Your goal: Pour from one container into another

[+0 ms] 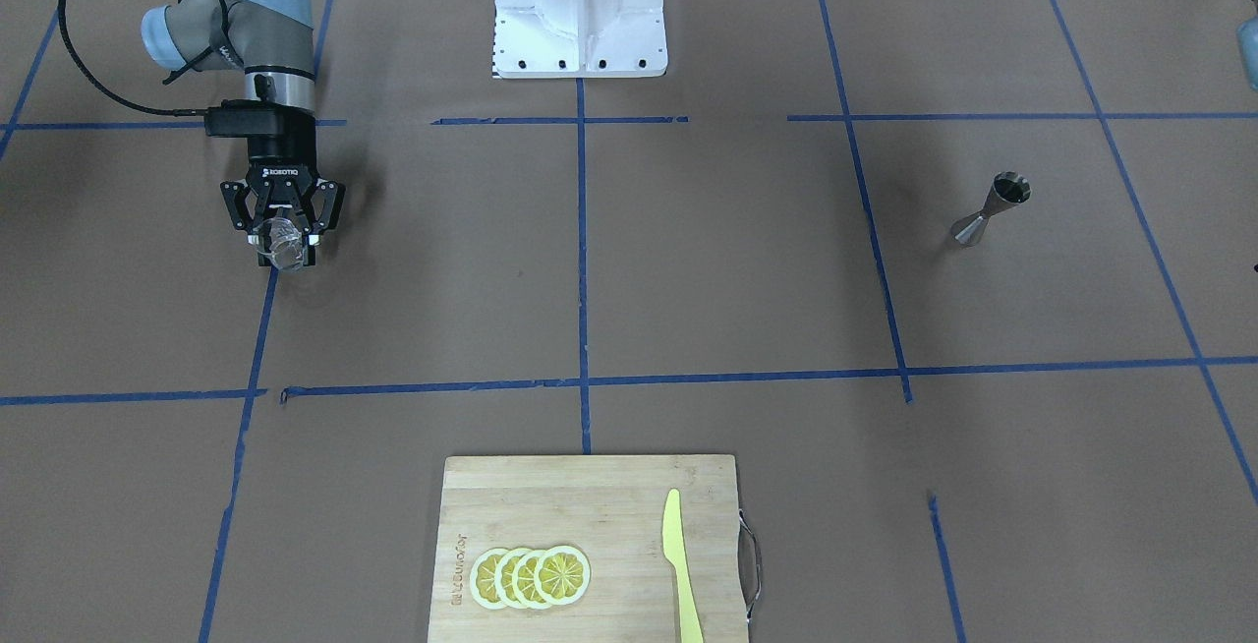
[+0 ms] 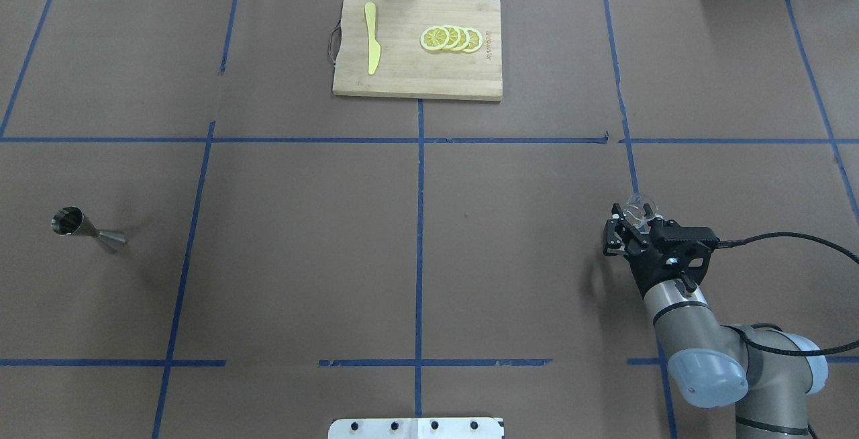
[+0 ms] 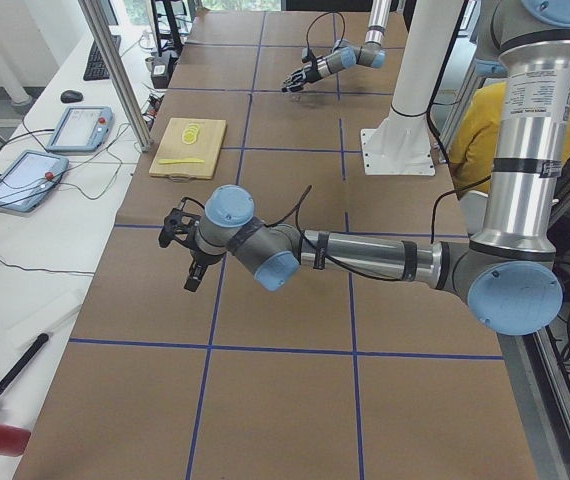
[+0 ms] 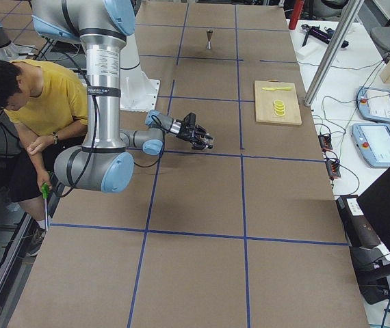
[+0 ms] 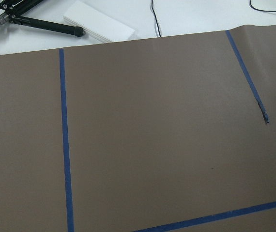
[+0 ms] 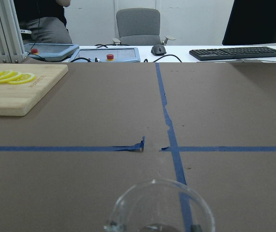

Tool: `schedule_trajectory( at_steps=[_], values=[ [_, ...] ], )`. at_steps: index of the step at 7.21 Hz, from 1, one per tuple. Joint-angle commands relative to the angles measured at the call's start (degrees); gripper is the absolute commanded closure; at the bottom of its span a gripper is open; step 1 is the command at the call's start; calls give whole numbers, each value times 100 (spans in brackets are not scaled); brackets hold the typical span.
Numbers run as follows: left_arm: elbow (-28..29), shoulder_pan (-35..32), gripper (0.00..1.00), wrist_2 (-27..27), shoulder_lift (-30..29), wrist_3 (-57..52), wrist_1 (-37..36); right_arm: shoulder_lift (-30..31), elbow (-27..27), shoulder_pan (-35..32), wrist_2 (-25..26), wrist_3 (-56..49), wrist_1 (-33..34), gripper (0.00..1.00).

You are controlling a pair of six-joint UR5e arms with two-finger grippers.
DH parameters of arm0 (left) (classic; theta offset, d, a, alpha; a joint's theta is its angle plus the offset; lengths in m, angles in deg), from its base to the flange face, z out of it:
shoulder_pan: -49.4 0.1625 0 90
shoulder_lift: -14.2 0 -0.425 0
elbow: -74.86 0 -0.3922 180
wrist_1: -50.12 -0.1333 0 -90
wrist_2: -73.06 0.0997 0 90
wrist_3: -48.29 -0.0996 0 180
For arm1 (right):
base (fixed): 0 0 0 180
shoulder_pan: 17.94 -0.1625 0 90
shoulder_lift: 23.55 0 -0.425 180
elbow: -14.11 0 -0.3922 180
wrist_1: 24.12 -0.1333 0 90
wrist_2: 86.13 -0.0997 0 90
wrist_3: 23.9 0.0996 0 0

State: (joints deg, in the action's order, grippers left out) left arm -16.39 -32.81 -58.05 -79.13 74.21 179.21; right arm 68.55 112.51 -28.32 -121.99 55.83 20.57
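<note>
**Overhead exterior view: glass gripped, jigger yet to be reached**

Nearest the robot, on the right side of the counter, the right gripper is seen reaching forward with its jaws closed about the clear glass cup. In the right wrist view the cup's rim shows low in the picture. It cannot be told whether anything is in the cup, nor whether its base is clear of the counter.

At about the same depth, on the far left side, the metal jigger stands upright and alone, well apart from the cup, with the whole middle of the counter between them.

The left gripper is shown only in the side view, and its jaws are open. Nothing is seen in its wrist view but brown paper, blue tape and the white desk beyond, with a few things on it.

Farthest off, a cutting board carries lemon slices and a yellow knife; these are judged to have no part in the pour.

The step in hand is judged to be the carry, after the grasp and before any tilting. For the next move, the cup would need to be set down on the right side of the counter and let go. Its spout would then be set just above the jigger's narrow mouth before it is tipped slowly, as so small a target is easily missed or knocked over.
</note>
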Motion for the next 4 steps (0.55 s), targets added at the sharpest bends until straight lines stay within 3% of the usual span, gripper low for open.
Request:
schedule_trajectory(
  at_steps=[1, 4],
  values=[
    [-6, 3, 0, 6, 0, 1, 2, 202, -14, 54, 9, 43, -118, 88],
    [-252, -23, 0, -2, 193, 1, 2, 256, -110, 141, 122, 51, -251, 86]
  ],
)
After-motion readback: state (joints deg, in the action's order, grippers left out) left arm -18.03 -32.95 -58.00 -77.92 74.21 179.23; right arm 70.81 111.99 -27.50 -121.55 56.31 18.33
